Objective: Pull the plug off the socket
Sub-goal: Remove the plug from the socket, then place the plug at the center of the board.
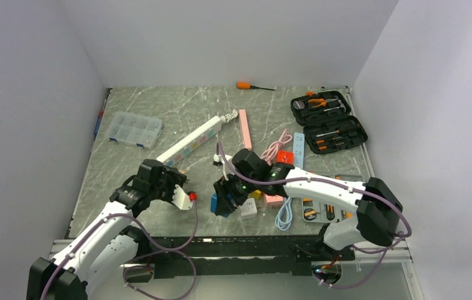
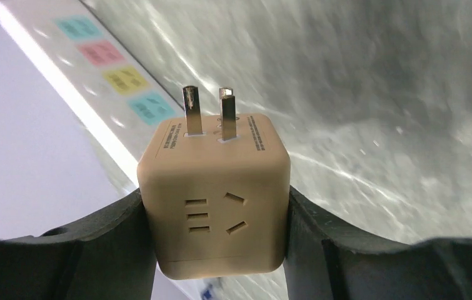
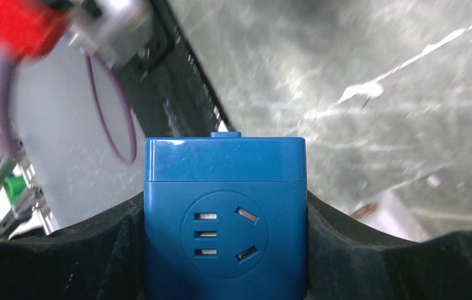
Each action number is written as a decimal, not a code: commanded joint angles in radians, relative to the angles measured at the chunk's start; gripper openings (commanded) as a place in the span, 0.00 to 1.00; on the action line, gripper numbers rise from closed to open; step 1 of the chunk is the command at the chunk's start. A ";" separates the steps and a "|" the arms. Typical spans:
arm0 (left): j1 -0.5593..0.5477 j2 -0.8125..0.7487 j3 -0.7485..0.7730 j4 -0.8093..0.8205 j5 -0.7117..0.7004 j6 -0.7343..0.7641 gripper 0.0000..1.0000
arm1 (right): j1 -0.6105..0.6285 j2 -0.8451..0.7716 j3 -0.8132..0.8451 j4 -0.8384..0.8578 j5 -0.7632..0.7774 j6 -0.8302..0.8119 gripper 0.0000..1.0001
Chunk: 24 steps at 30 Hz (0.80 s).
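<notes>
Plug: the plug is a beige cube with rounded edges. You see three flat metal prongs standing out of one face, with small dark print on both sides of them. The face toward the left wrist camera has socket slots, three short bars at the left and two slanted ones at the right.
Plug place: it sits in the left pincer, at the near left part of the bench. Its prongs are bare and enter nothing.
Left pincer: it is closed on the plug, with one black finger pressing each side of the cube.
Socket: the socket is a glossy blue cube. It has a round sunken face with three bars and two slanted slots, and a small tab on its far edge.
Right pincer: the right pincer is closed on the socket, one finger at each side.
Gap: in the top view you see plug and socket near each other but apart, the plug at the left.
Strip: the white strip has blue, pink and yellow labels. It lies slanted on the bench beyond the plug.
Far side: an open case is at the right, a screwdriver at the back edge, and a clear box at the left.
</notes>
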 commanded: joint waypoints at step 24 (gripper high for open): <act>0.012 0.140 0.200 -0.256 -0.065 -0.433 0.30 | -0.075 0.229 0.245 -0.091 0.348 -0.054 0.00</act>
